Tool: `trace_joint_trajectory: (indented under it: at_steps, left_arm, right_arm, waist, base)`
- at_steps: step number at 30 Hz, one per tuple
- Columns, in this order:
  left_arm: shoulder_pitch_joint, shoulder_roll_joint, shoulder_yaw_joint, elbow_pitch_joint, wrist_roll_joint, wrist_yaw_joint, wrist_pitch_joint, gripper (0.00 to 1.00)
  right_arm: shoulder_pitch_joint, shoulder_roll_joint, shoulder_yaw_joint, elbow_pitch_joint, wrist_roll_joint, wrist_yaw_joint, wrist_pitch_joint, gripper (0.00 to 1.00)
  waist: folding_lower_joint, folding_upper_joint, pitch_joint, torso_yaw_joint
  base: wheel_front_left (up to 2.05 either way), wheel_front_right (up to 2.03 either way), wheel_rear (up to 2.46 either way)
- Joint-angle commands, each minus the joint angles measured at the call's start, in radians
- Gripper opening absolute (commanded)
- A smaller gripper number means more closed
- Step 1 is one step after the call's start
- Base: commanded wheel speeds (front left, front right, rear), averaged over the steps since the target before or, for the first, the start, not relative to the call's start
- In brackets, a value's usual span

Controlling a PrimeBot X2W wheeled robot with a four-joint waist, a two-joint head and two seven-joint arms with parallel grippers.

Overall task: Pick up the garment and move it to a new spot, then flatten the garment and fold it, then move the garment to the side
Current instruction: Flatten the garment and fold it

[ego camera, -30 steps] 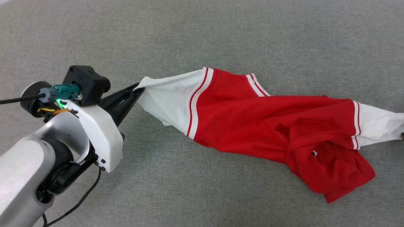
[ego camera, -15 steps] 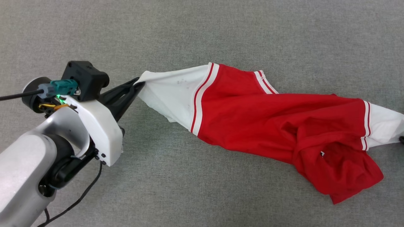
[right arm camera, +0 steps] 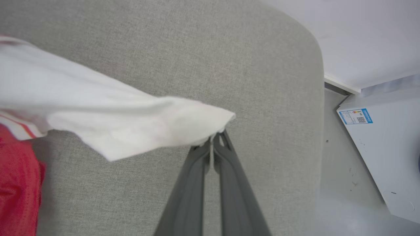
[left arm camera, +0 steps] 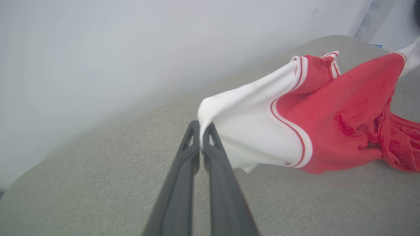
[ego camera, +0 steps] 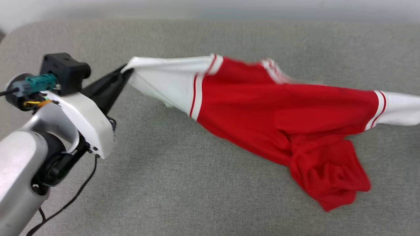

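Red and white, the shirt (ego camera: 282,114) hung stretched over the grey surface (ego camera: 183,183) in the head view. One white sleeve was pinched in my left gripper (ego camera: 126,70), and the red body sagged away to its right. From my left wrist, the fingers were clamped on that sleeve's edge. From my right wrist, my right gripper (right arm camera: 215,139) was clenched on the other white sleeve's tip.

Blurred cloth, sleeves running off the edges

From my head the whole red jersey (ego camera: 279,111) is blurred, its collar trim (ego camera: 274,70) no more than a soft streak, and its far white sleeve (ego camera: 400,105) runs off the right edge. By my right tool (right arm camera: 215,139) that sleeve is blurred too, with the red body cut by the left edge. The blue label (right arm camera: 356,116) on the white cabinet (right arm camera: 387,150) is too small to read.
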Motion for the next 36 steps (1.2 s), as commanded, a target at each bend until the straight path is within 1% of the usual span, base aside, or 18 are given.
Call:
trace_joint_trajectory:
  at_steps: [1, 7, 13, 20, 27, 29, 32, 36]
  left_arm:
    - [0.012, 0.008, 0.008, 0.004, 0.005, 0.006, -0.009, 0.0]
    - [0.029, 0.037, 0.055, 0.007, 0.015, 0.037, -0.068, 0.0]
    - [0.047, 0.081, 0.119, -0.031, 0.018, 0.079, -0.125, 0.0]
    - [0.068, 0.143, 0.212, -0.094, 0.026, 0.137, -0.192, 0.0]
    - [0.07, 0.192, 0.321, -0.149, 0.01, 0.182, -0.256, 0.0]
    - [0.057, 0.206, 0.338, -0.158, 0.016, 0.183, -0.265, 0.0]
    - [0.027, 0.215, 0.356, -0.159, 0.024, 0.185, -0.273, 0.0]
    - [-0.036, 0.218, 0.349, -0.142, 0.029, 0.16, -0.257, 0.0]
  right_arm:
    - [-0.02, -0.012, -0.002, -0.008, -0.002, -0.002, -0.02, 0.0]
    - [-0.085, -0.07, 0.031, -0.067, 0.02, -0.002, -0.175, 0.0]
    - [-0.142, -0.096, 0.052, -0.166, 0.058, -0.002, -0.255, 0.0]
    - [-0.185, -0.075, 0.033, -0.305, 0.069, -0.002, -0.286, 0.0]
    - [-0.231, -0.021, -0.051, -0.389, 0.098, -0.002, -0.271, 0.0]
    - [-0.245, 0.002, -0.08, -0.393, 0.105, -0.002, -0.265, 0.0]
    - [-0.27, 0.015, -0.091, -0.404, 0.097, -0.002, -0.257, 0.0]
    - [-0.323, 0.022, -0.085, -0.397, 0.085, -0.002, -0.256, 0.0]
  waist:
    - [0.0, 0.0, -0.042, -0.011]
    - [0.0, 0.0, -0.142, -0.033]
    - [0.0, 0.0, -0.218, -0.059]
    - [0.0, 0.0, -0.271, -0.088]
    - [0.0, 0.0, -0.286, -0.101]
    - [0.0, 0.0, -0.281, -0.105]
    - [0.0, 0.0, -0.258, -0.109]
    - [0.0, 0.0, -0.197, -0.11]
  base:
    - [0.0, 0.0, 0.0]
    - [0.0, 0.0, 0.0]
    - [0.0, 0.0, 0.0]
    - [0.0, 0.0, 0.0]
    - [0.0, 0.0, 0.0]
    - [0.0, 0.0, 0.0]
    - [0.0, 0.0, 0.0]
    - [0.0, 0.0, 0.0]
